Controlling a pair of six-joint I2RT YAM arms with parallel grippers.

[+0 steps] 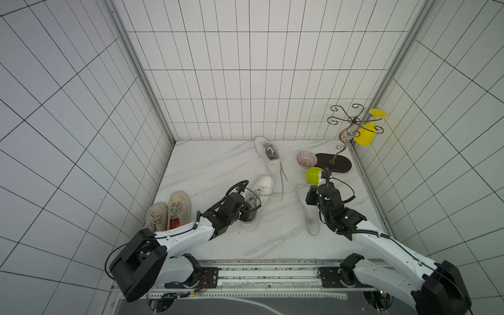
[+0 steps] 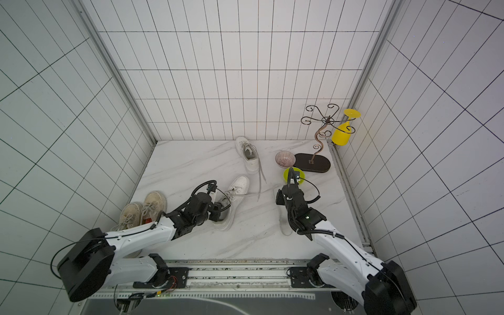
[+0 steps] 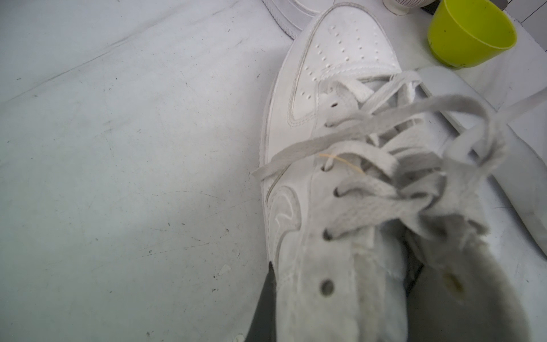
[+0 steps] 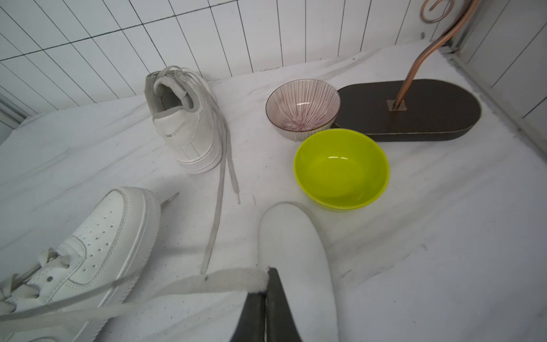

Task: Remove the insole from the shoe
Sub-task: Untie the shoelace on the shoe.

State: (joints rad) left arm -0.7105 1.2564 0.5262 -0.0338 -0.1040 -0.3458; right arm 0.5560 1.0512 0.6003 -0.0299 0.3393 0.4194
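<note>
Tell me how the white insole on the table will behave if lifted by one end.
Probably floppy: the insole is thin and lies flat on the table, so it would likely droop when lifted. Likely light; a push should slide it on the smooth marble, perhaps into the green bowl near its tip. Flat, so unlikely to roll.

We've got a white marble-look worktop (image 1: 207, 163) w/ grey veining. L side, nr the front: a beige pair (image 1: 169, 210), side by side. Centre: the near white shoe (image 1: 261, 188), toe pointing back-right. Behind it, nr the back wall, sits the far white shoe (image 1: 268, 155), laces trailing loose over the surface. R of centre the insole (image 1: 309, 221) lies flat, out of the shoe, toe end just short of the green bowl (image 1: 313, 175). Behind that we see the striped bowl (image 1: 306, 159), right beside a dark oval base (image 1: 334, 162) at back R.
</note>
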